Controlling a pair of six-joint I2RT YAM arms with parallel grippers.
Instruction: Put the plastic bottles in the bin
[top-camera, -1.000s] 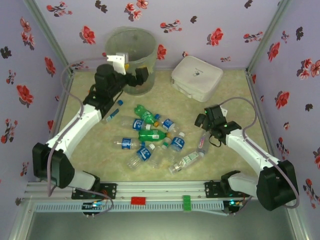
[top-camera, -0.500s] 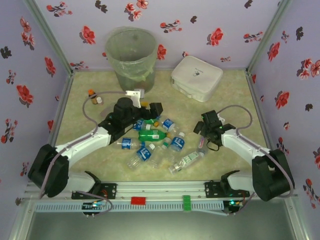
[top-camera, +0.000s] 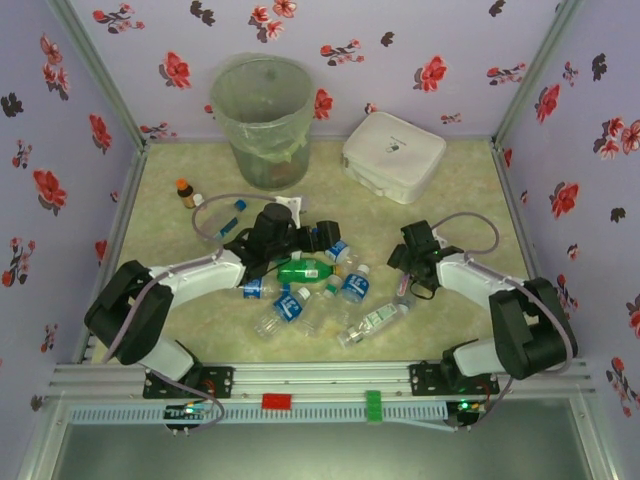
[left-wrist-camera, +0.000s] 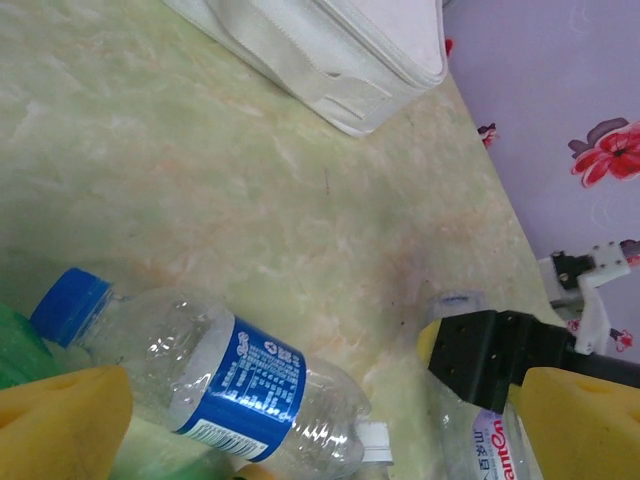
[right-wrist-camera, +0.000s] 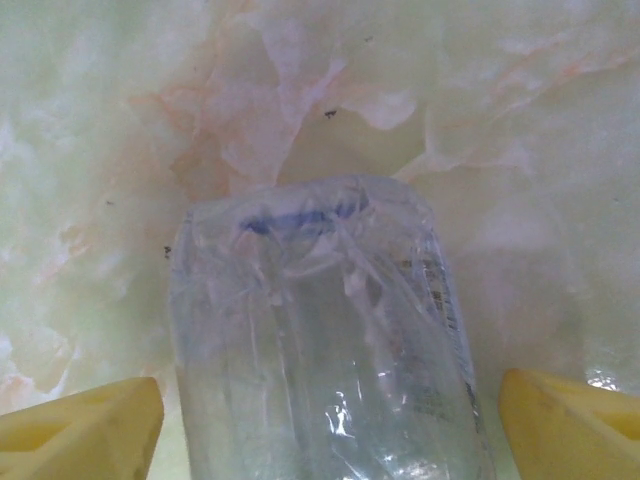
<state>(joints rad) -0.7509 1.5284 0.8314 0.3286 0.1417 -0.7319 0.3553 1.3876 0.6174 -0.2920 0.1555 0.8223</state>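
Bench (top-camera: 470, 200): pale green-cream marbled sheet, matte. Walls lilac w/ red flower print.

Bin (top-camera: 250, 140): round, tapered, translucent grey, w/ thin greenish liner bag folded over the rim. Upright at far side, left of centre. Qty 1.

White box (top-camera: 393, 155): flat, rounded-square, seam round its edge. Right of bin, apart from it. Qty 1.

Plastic bottles (top-camera: 320, 295): loose heap lying on the bench mid-field, on the near side of the bin and well apart from it. Thin crinkled clear plastic, blue labels, white or blue caps. Approx 9 countable; L arm lies across the heap's left part and hides some. Green bottle (top-camera: 303, 270): 1 seen plainly, mid-heap.

Small brown bottle (top-camera: 184, 192): orange cap, upright, far left, apart from the heap.

L fingers (left-wrist-camera: 320, 430): yellow pads spread wide, nothing gripped. Blue-capped bottle (left-wrist-camera: 230, 385) lies on its side between them, w/ another bottle touching it below. Cannot tell if a pad touches it.

R fingers (right-wrist-camera: 320, 425): yellow pads either side of a crushed clear bottle (right-wrist-camera: 320, 340) at the heap's right end. A sliver of bench shows at each side, so apart and not gripping.
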